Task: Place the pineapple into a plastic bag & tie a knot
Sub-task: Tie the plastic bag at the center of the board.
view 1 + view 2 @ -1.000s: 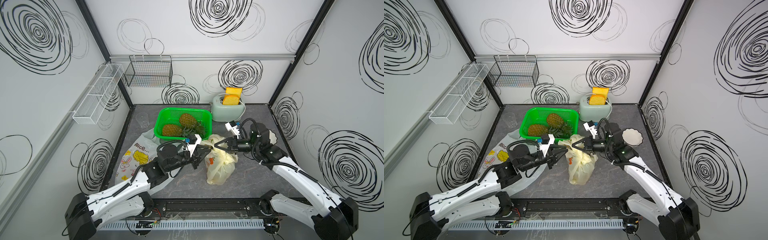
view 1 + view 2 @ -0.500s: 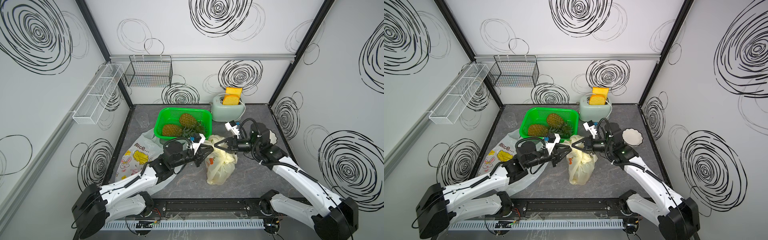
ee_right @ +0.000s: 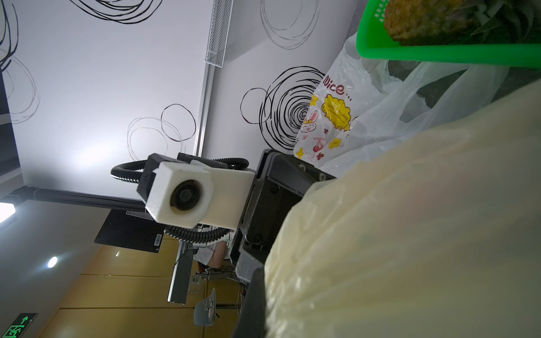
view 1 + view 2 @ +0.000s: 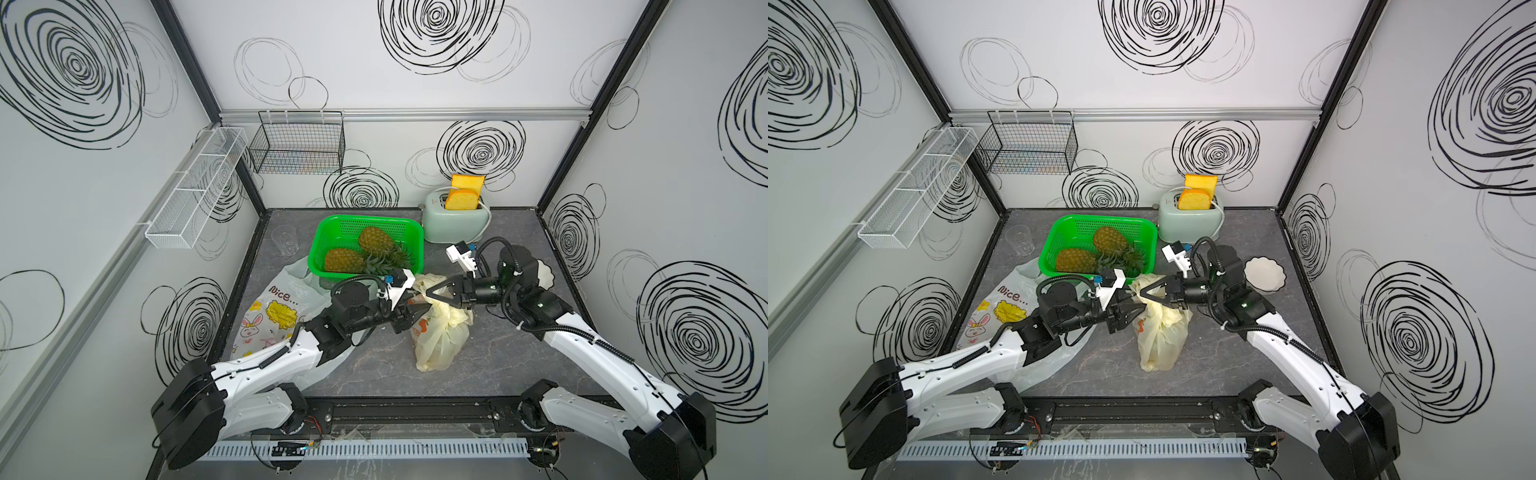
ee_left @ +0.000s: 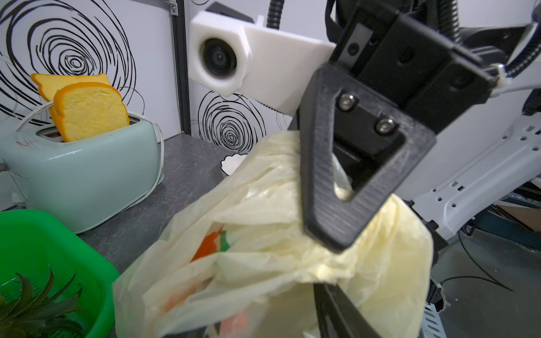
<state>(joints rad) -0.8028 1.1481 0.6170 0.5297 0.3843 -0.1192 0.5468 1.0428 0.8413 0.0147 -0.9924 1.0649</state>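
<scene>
A bulging pale yellow plastic bag [image 4: 441, 332] [image 4: 1162, 332] stands mid-table; what it holds is hidden. My right gripper [image 4: 428, 292] [image 4: 1142, 296] is shut on the bag's gathered top, seen close in the left wrist view [image 5: 336, 245]. My left gripper [image 4: 420, 305] [image 4: 1139, 311] is open just left of that top, against the plastic. One of its fingers [image 5: 333, 307] shows under the bunched film. Two pineapples [image 4: 376, 241] [image 4: 343, 259] lie in the green basket [image 4: 328, 232]. In the right wrist view the yellow bag [image 3: 409, 234] fills the lower right.
A white printed bag [image 4: 282, 316] lies flat at the left under my left arm. A mint toaster with bread [image 4: 455, 224] stands at the back, a clear glass [image 4: 284, 241] at the back left, and a white bowl [image 4: 1264, 274] behind my right wrist. Wire baskets [image 4: 299, 143] hang on the walls.
My left gripper has moved right, up to the top of the yellow bag, and its jaws have spread wider. My right gripper has held the bag's top without moving.
</scene>
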